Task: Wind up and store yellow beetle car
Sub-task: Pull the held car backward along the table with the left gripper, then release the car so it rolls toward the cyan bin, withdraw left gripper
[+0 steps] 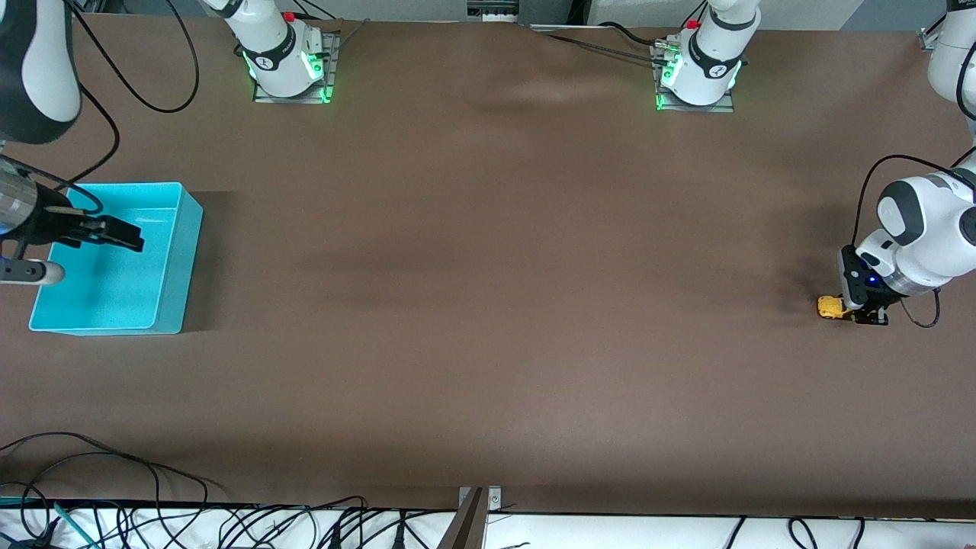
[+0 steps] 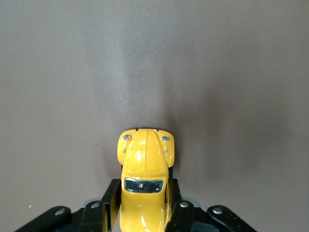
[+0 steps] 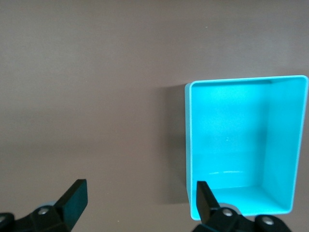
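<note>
The right wrist view looks straight down on the brown table [image 3: 87, 87]. A turquoise bin [image 3: 286, 145] stands on it with its open top facing the camera, showing four upright walls and a flat bottom with nothing in it. A dark shadow lies on the table along one of its walls. The right hand [image 3: 140, 198] hangs above with its two black fingers [image 3: 75, 195] spread wide apart; one fingertip overlaps the bin's corner, the other is over bare table.

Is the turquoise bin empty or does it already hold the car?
Empty: the right wrist view shows the turquoise bin with a bare floor; the yellow beetle car sits clamped in the left claw.
</note>
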`<action>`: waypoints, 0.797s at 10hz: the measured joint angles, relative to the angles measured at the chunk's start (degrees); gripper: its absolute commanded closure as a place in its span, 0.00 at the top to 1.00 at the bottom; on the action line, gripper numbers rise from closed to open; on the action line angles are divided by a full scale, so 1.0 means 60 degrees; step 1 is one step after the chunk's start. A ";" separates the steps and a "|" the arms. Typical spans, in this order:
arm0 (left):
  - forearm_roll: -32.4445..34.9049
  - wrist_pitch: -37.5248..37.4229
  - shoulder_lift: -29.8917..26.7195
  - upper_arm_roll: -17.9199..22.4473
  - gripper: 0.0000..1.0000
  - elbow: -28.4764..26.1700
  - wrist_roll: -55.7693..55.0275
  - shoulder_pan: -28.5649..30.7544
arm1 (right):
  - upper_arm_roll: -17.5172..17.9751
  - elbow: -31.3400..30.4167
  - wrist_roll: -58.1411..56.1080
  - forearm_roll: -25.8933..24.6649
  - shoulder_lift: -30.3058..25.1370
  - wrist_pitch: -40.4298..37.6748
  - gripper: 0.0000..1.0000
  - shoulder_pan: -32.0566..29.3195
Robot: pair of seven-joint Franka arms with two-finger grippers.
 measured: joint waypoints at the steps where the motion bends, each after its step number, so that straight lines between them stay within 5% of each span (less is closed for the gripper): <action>1: 0.0000 0.0000 0.0003 0.0001 1.00 0.0003 0.0009 0.0001 | 0.0018 -0.0001 0.0000 0.0000 0.0188 0.0184 1.00 0.0073; 4: 0.0001 -0.0224 0.0128 -0.0023 1.00 0.0107 0.0035 0.0079 | 0.0014 0.0057 0.0000 0.0001 0.0111 0.0233 1.00 0.0115; 8: 0.0001 -0.3550 -0.0631 -0.0974 1.00 0.1471 -0.0029 0.0038 | 0.0029 0.0062 0.0004 0.0022 -0.0130 0.0231 1.00 0.0119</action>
